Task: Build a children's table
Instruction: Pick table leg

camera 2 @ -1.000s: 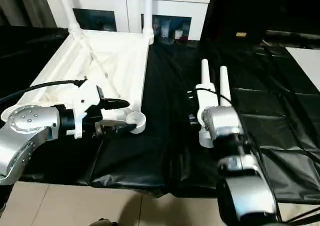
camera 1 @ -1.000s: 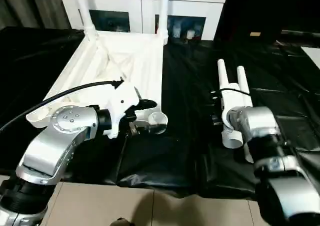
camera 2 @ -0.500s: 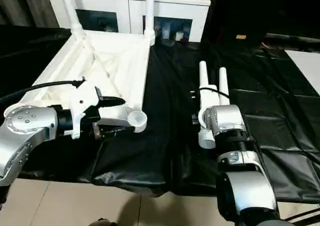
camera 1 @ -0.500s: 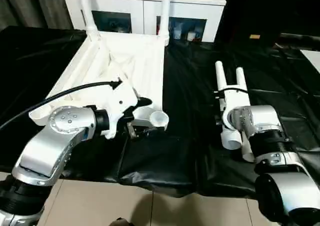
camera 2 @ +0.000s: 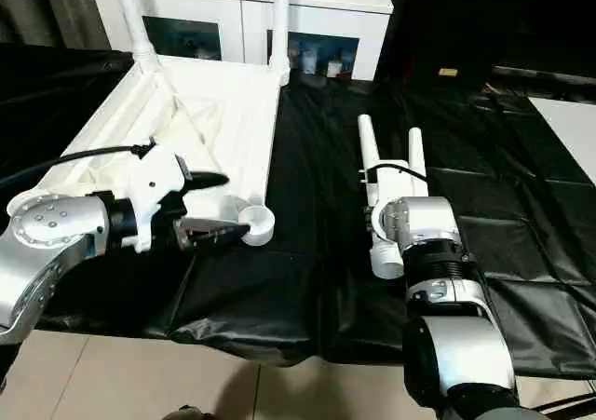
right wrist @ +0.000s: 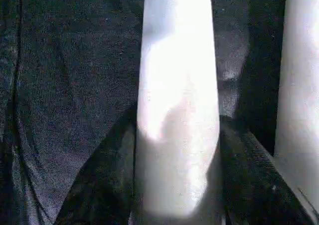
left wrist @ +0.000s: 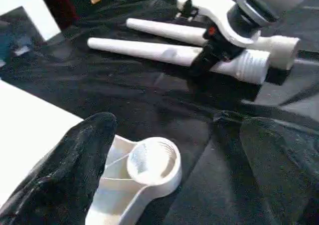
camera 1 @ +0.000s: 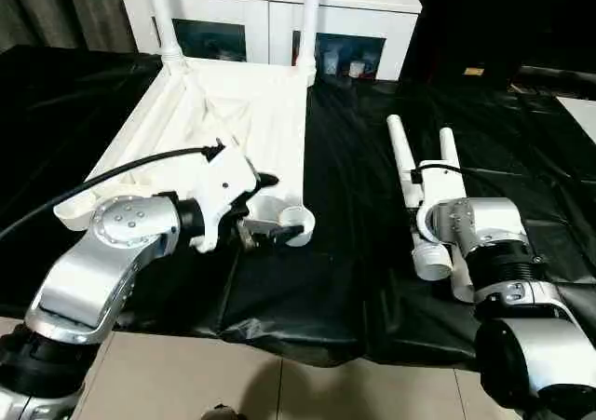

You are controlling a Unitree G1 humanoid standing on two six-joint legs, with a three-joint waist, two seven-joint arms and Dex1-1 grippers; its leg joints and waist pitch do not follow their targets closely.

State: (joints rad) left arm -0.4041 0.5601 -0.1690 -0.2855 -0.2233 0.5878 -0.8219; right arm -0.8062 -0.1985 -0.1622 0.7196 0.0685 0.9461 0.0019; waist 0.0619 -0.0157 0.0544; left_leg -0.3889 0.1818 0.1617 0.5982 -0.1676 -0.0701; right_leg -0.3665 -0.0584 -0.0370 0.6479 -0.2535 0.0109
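Your right gripper straddles the nearer loose leg, fingers narrowed around it (long axis running near-to-far). Left gripper, fingers wide, brackets the tabletop's near-right socket, left of that leg.

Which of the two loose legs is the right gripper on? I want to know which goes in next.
The loose leg nearer the tabletop: the right gripper straddles it, while the outer leg lies free beside it.
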